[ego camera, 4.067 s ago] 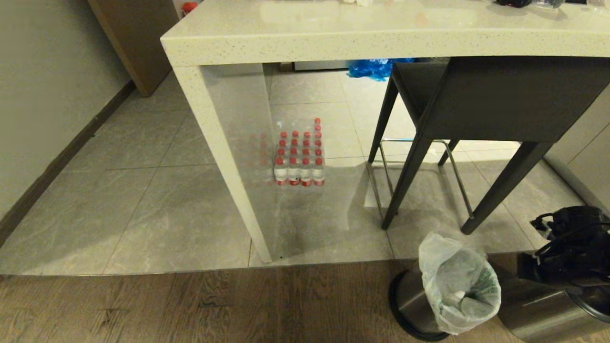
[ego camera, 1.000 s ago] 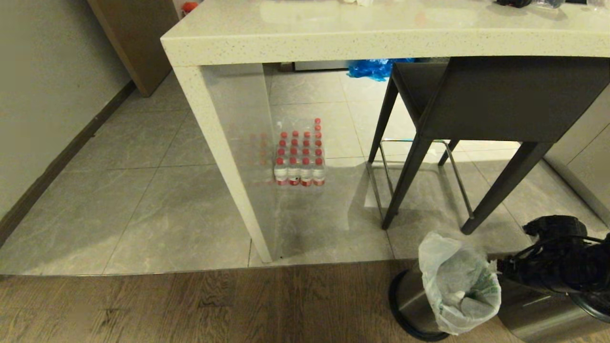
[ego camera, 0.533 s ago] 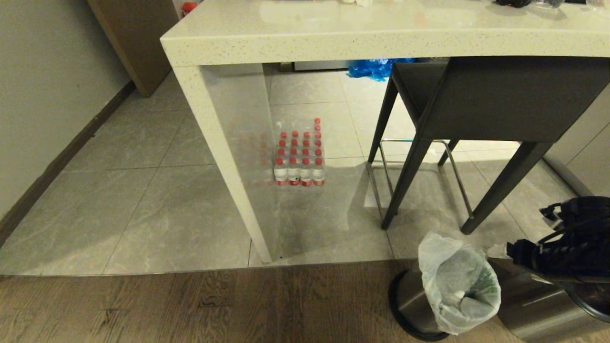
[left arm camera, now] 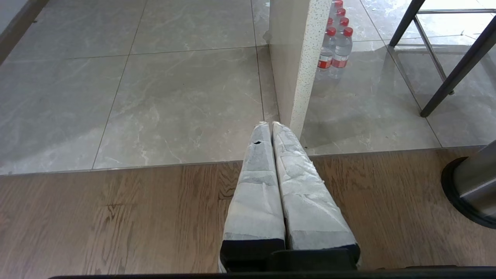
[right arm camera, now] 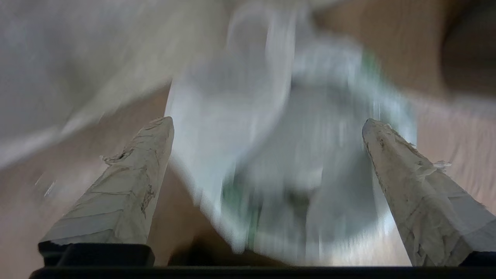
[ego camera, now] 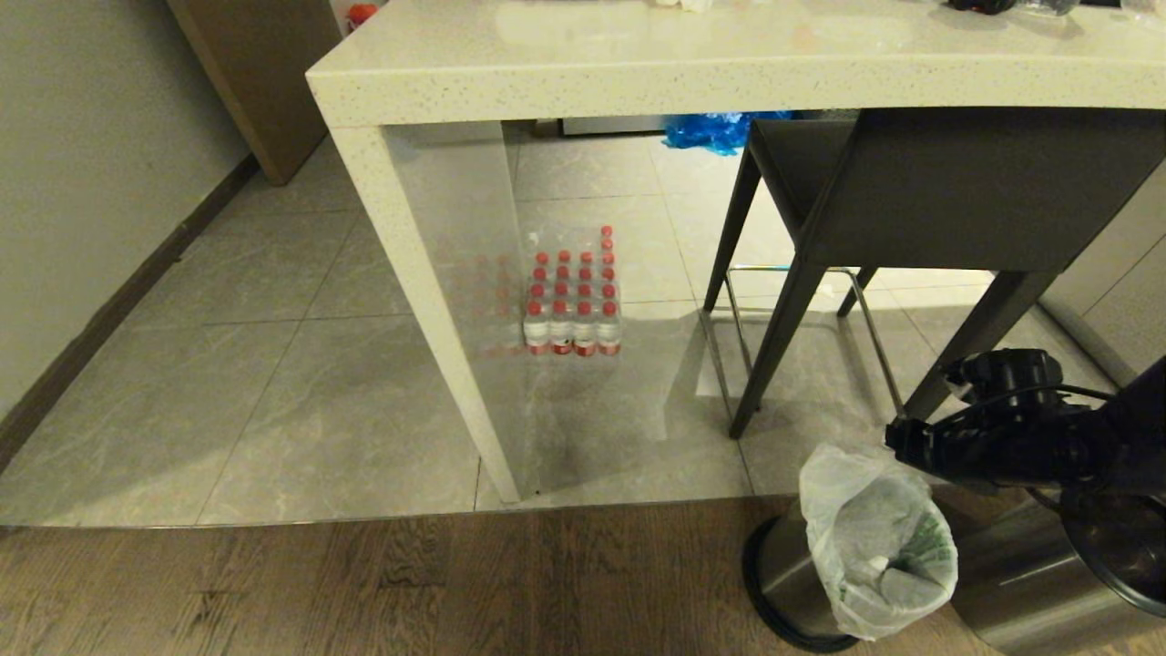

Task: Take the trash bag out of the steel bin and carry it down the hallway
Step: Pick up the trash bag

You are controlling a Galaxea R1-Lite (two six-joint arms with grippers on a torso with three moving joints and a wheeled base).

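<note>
The steel bin (ego camera: 782, 583) stands on the wood floor at the lower right. The whitish trash bag (ego camera: 876, 539) with faint green print lines it, its top standing up above the rim. My right arm (ego camera: 1002, 442) reaches in from the right, its tip just above the bag's far right edge. In the right wrist view the right gripper (right arm camera: 267, 122) is open wide, with the blurred trash bag (right arm camera: 294, 166) seen between and beyond its taped fingers (right arm camera: 131, 186). My left gripper (left arm camera: 269, 126) hangs shut over the wood floor, holding nothing. The grey-tiled hallway floor (ego camera: 237, 383) lies at the left.
A larger steel bin (ego camera: 1029, 583) stands right beside the small one. A stone counter leg (ego camera: 428, 301), a dark stool (ego camera: 911, 210) and a pack of red-capped bottles (ego camera: 572, 305) are ahead. A blue bag (ego camera: 715, 129) lies under the counter's far side.
My right arm has swung to the left, from over the larger bin to just above the trash bag's far right edge. Bag and bins have not moved.
</note>
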